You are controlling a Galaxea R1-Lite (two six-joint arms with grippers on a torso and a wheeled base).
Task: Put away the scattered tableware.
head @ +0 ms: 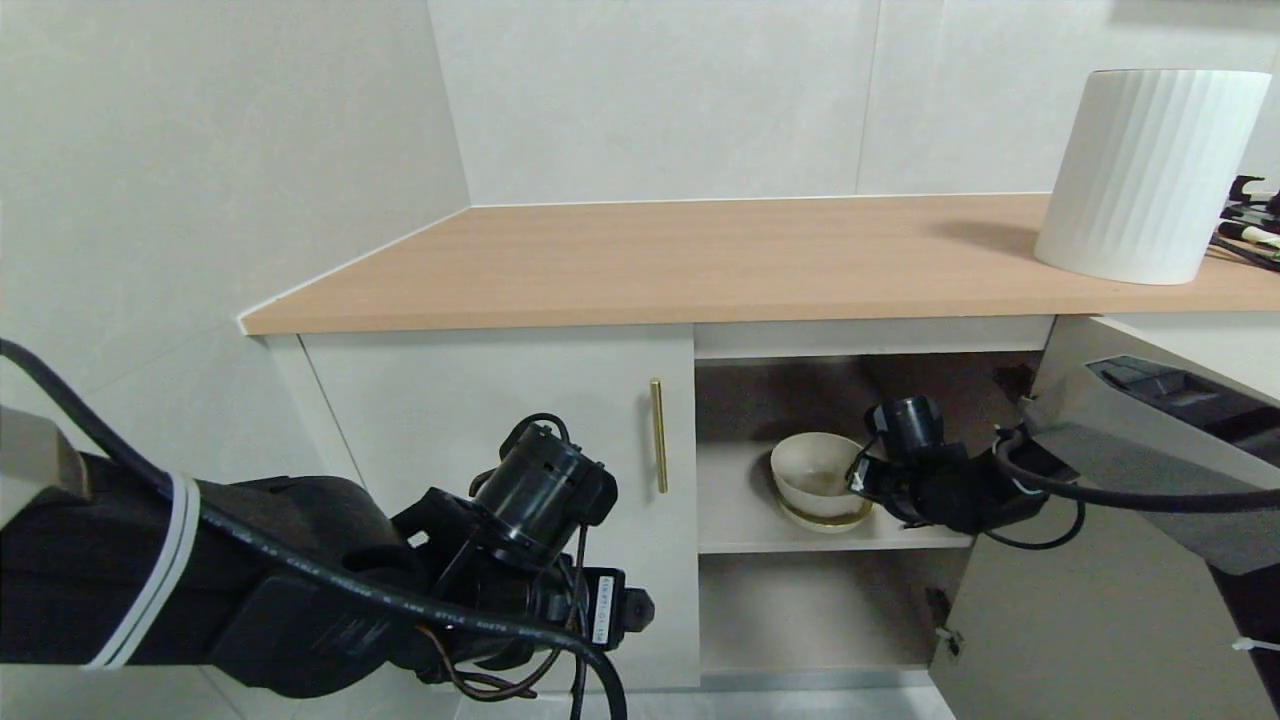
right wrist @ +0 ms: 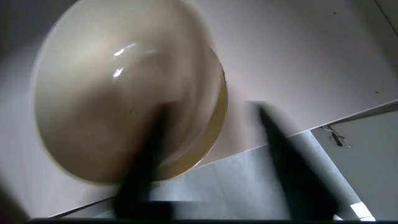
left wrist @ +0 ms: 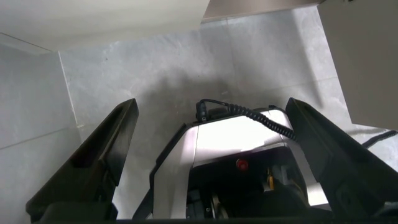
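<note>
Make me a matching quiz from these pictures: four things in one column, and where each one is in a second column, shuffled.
Things
1. bowl
2. ribbed white container
3. gold handle
4. left gripper

Places
A. on the countertop
B. on the closed cabinet door
C. on the shelf inside the open cabinet
D. open, pointing down at the floor

Pairs: 1-C, 2-A, 3-B, 4-D
</note>
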